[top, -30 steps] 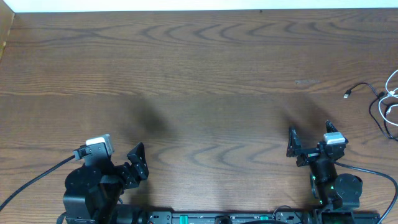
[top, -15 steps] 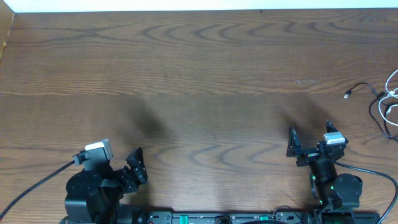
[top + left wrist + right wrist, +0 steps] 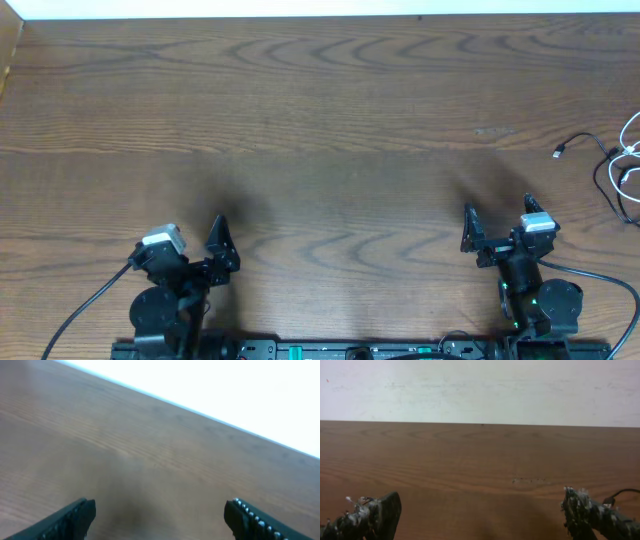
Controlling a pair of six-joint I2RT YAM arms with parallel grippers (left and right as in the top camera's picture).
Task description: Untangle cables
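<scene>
Cables (image 3: 618, 165) lay bunched at far right table edge, white and black cords partly cut off by frame; loose plug end pointed left. Sat right of and beyond right gripper (image 3: 496, 228), well apart. Right gripper nearer; left gripper (image 3: 190, 242) far across table (image 3: 320, 110). Both w/ jaws spread wide, nothing held.

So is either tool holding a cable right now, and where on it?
Nothing is held. The left tool and right tool both stand open and empty; the cables lie untouched at the table's right edge.
</scene>
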